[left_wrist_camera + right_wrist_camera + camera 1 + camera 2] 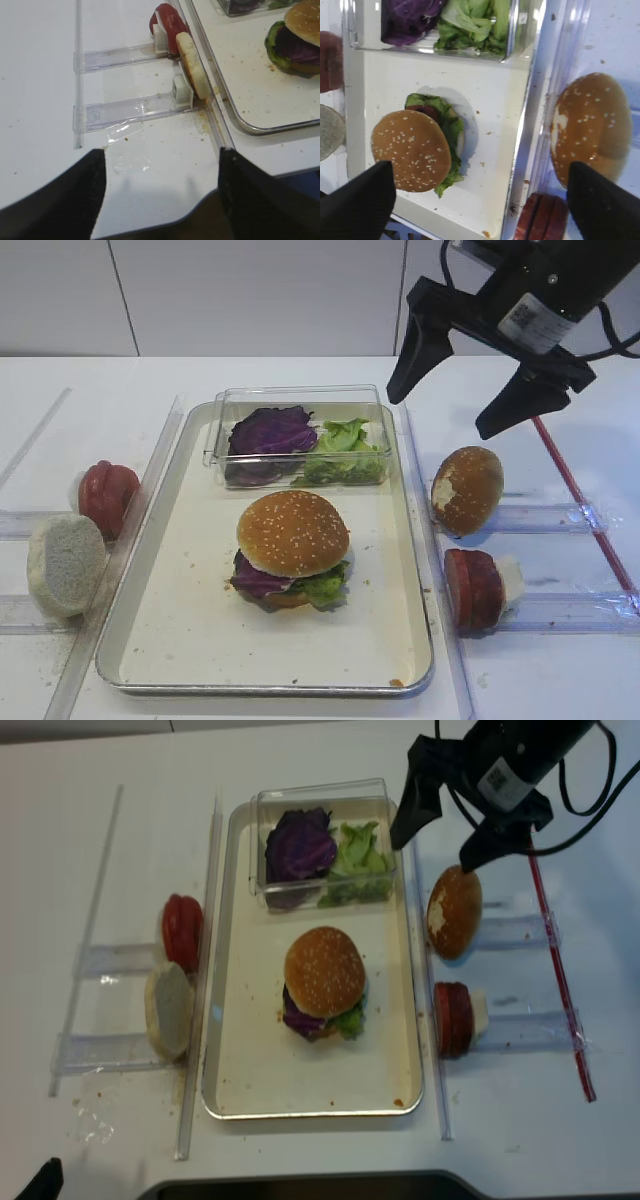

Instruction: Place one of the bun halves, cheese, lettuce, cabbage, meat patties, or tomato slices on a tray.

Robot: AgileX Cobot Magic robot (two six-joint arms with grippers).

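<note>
A sesame-seeded bun half [293,530] [410,156] [323,969] tops a stack with cabbage and lettuce on the cream tray [190,620] [240,1080]. More purple cabbage [270,430] and green lettuce [345,445] fill a clear box at the tray's back. Red tomato slices [107,498] [167,20] stand in the left rack. Dark red meat patties [473,588] stand in the right rack. Cheese is out of view. My right gripper [445,412] [479,167] [435,850] hangs open and empty above the tray's right rim. My left gripper [160,155] is open over the table's front edge.
A second brown bun half [467,490] [592,127] stands on edge in the right clear rack [560,515]. A pale grey-white bun half [65,565] [194,72] leans in the left rack. A red strip [580,500] lies on the table at the right.
</note>
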